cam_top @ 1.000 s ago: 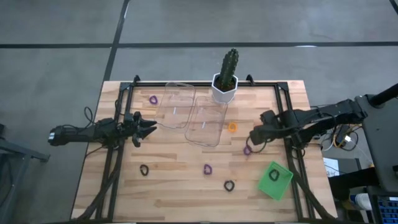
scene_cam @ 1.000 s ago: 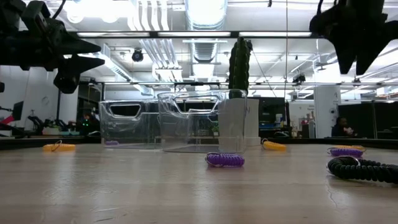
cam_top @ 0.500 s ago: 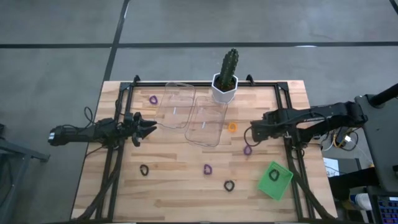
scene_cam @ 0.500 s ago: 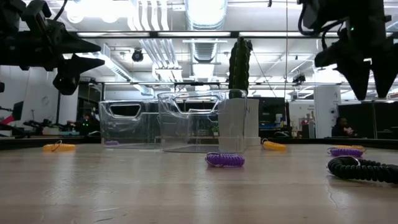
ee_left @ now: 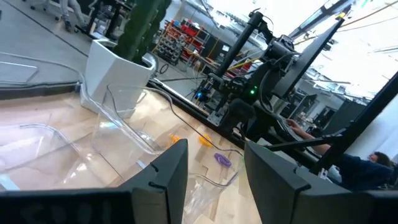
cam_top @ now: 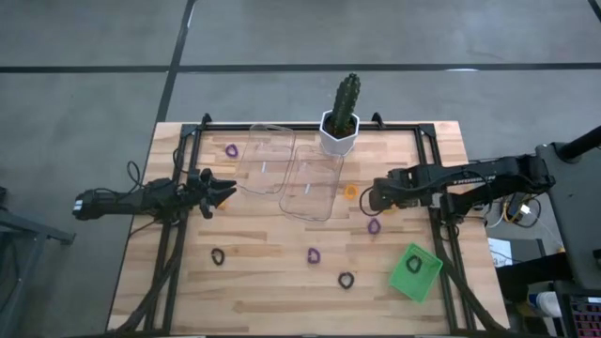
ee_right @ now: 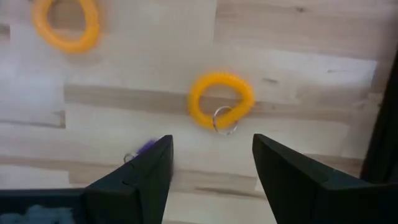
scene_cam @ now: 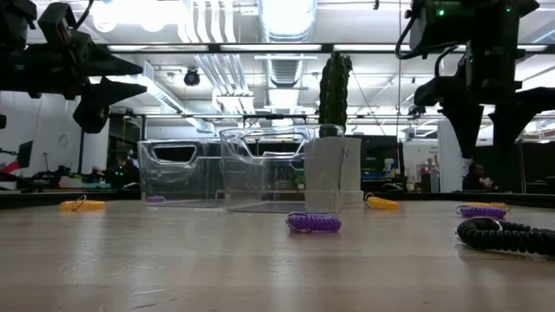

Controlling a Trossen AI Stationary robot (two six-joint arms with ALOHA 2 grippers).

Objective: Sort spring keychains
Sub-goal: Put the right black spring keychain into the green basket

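Small coiled keychains lie flat on the wooden table: orange (cam_top: pixel 351 192), orange, orange, purple (cam_top: pixel 375 225), purple (cam_top: pixel 314 254), purple (cam_top: pixel 231 150), black (cam_top: pixel 218 255), black (cam_top: pixel 346 280). Another black one (cam_top: pixel 414 265) rests in the green tray. My right gripper (cam_top: pixel 371 199) is open and hovers above an orange keychain (ee_right: pixel 221 109) with a metal ring; in the right wrist view my gripper (ee_right: pixel 211 140) points down at it. A second orange ring (ee_right: pixel 65 25) and a purple one (ee_right: pixel 146 146) lie nearby. My left gripper (cam_top: pixel 221 194) is open and waits by the left bin.
Two clear plastic bins (cam_top: pixel 268 160) (cam_top: pixel 315 183) stand at the table's far middle. A cactus in a white pot (cam_top: pixel 340 131) stands behind them. The green tray (cam_top: pixel 427 282) sits near the right near corner. A black metal frame (cam_top: pixel 437 178) borders the table.
My right gripper has moved toward the table's left and come down over the orange keychain farther right of the bins, fingers open throughout. The left arm has kept still, and no keychain has moved.
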